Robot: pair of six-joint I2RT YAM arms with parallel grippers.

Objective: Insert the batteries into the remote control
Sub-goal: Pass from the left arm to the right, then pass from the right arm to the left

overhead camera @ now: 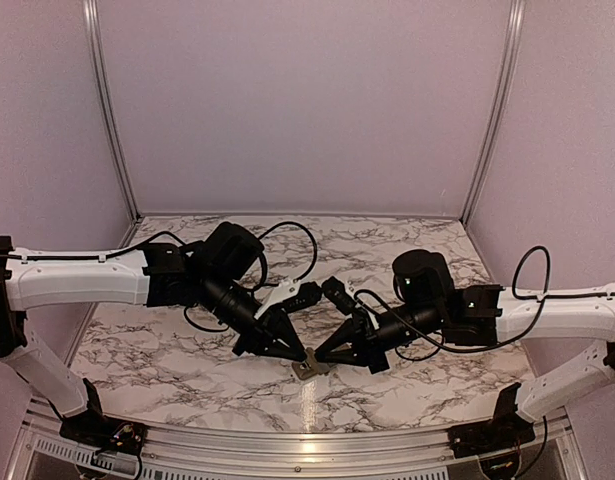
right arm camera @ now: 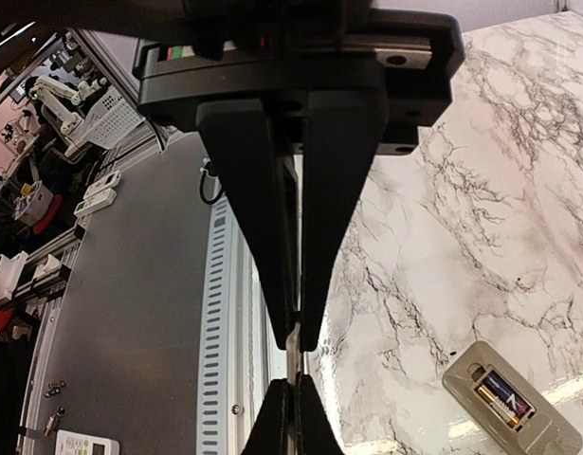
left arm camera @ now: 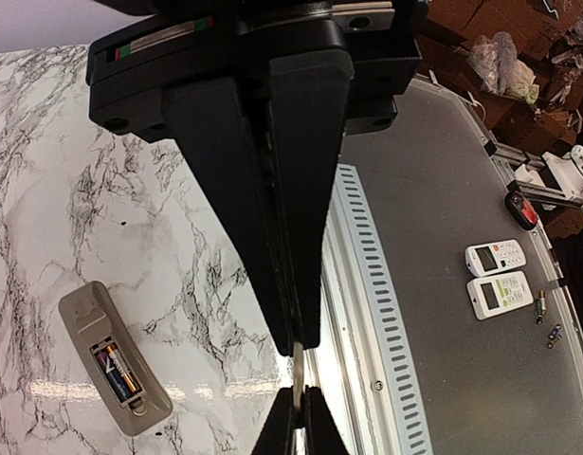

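Note:
The remote control (left arm camera: 114,358) lies back up on the marble, its recess uncovered, with batteries (left arm camera: 121,371) lying inside. The right wrist view has the remote control (right arm camera: 512,398) and batteries (right arm camera: 501,395) at lower right. A thin flat grey cover piece (overhead camera: 309,367) sits between both arms near the table's front edge. My left gripper (left arm camera: 296,346) is shut on one end of the cover piece (left arm camera: 298,365), seen edge-on. My right gripper (right arm camera: 296,341) is shut on the other end of it (right arm camera: 292,365). The two sets of fingertips almost meet. In the top view the remote is partly hidden.
The table's front rail (left arm camera: 367,313) with its slotted strip runs just beside the grippers. Beyond it, on a lower grey surface, lie two other white handsets (left arm camera: 497,275) and loose cells (left arm camera: 541,308). Cables loop over the marble (overhead camera: 297,245) behind the arms.

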